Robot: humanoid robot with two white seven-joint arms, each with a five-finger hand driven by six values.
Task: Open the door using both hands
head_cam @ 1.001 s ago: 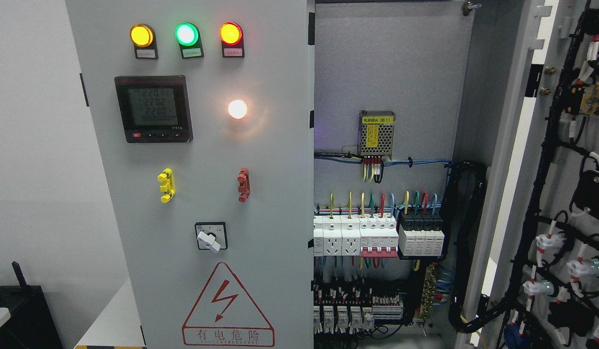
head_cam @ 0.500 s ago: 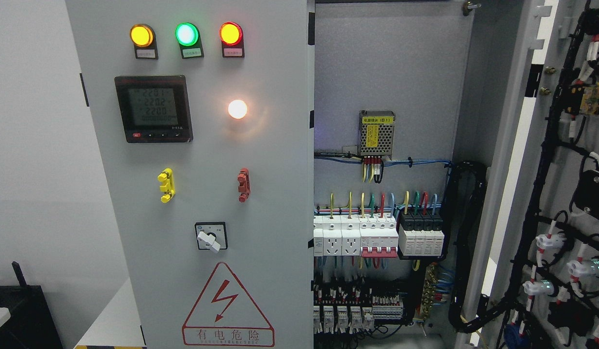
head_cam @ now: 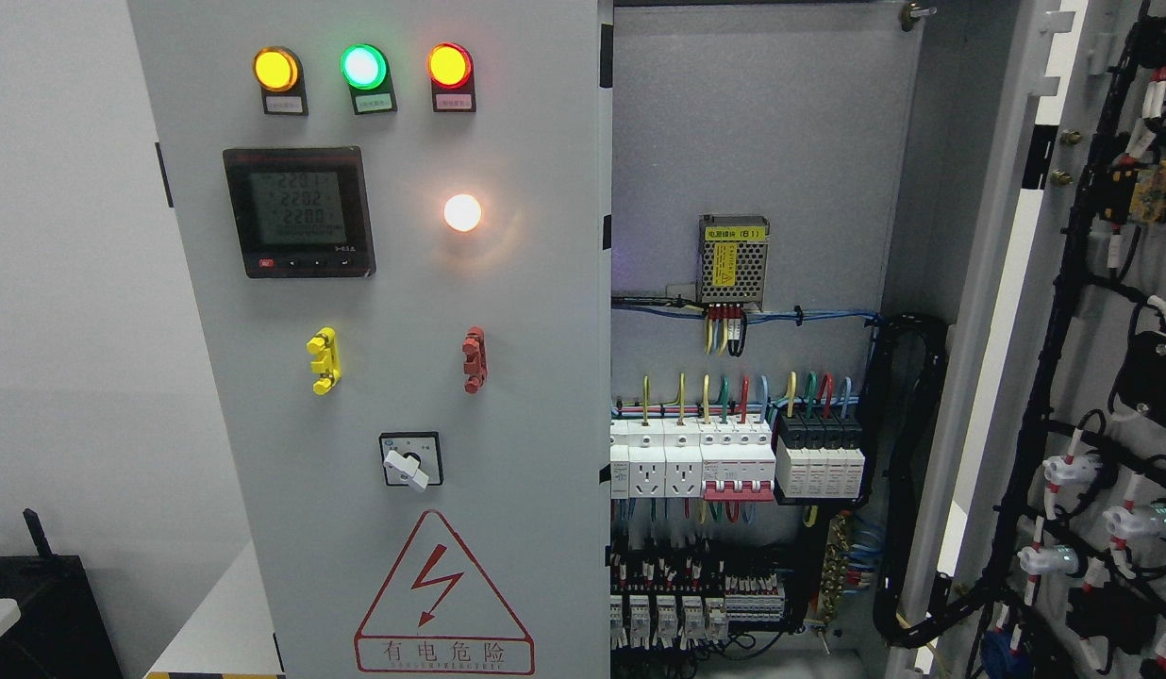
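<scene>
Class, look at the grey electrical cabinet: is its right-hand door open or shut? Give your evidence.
Open. The right-hand grey metal door is swung outward, showing its wired inner face, and the cabinet's white breakers and wiring are exposed.

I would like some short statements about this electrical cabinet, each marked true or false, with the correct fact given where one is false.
1. The right door stands open, showing wiring inside. True.
2. The left door is open too. False: it is closed.
3. Three lamps at the top of the left door are lit. True.
4. The warning triangle is above the meter. False: it is near the bottom, below the rotary switch.
5. A robot hand grips the red handle. False: no hand is in view.
</scene>
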